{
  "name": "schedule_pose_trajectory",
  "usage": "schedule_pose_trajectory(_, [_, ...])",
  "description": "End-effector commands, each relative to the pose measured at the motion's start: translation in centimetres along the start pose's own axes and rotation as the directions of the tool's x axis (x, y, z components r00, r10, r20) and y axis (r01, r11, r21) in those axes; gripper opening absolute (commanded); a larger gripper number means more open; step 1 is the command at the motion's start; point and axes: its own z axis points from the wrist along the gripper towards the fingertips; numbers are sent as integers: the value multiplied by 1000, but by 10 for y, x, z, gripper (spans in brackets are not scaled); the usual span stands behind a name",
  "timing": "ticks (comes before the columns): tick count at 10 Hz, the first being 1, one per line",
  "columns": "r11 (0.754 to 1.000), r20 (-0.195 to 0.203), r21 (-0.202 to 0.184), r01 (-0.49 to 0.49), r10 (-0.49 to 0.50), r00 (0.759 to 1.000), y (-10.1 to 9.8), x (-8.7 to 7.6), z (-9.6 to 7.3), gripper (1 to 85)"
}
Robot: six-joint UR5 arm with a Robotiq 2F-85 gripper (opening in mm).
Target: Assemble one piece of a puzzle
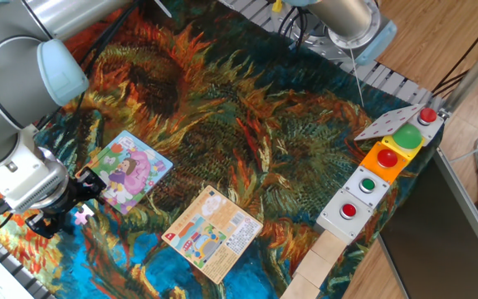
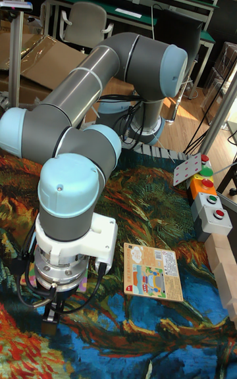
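The end effector is hanging low over the piece, lying on the bench just beside the puzzle, apparently for a pickup, though whether it is gripping is unclear.

The claw is low over the piece, beside the puzzle.

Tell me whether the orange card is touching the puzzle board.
Apart. The fixed view shows a strip of painted cloth between the orange card and the puzzle board.
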Motion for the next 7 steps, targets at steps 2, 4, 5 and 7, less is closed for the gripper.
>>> schedule_pose_trajectory(2, [1000,31,-11,-27,28,999,4,-7,-3,710])
schedule_pose_trajectory(4, [1000,22,-10,-25,25,999,7,-3,-5,710])
schedule_pose_trajectory(5, [1000,22,-8,-30,30,999,9,-3,-7,710])
schedule_pose_trajectory(7, [999,50,-20,-50,50,997,21,-9,-8,710])
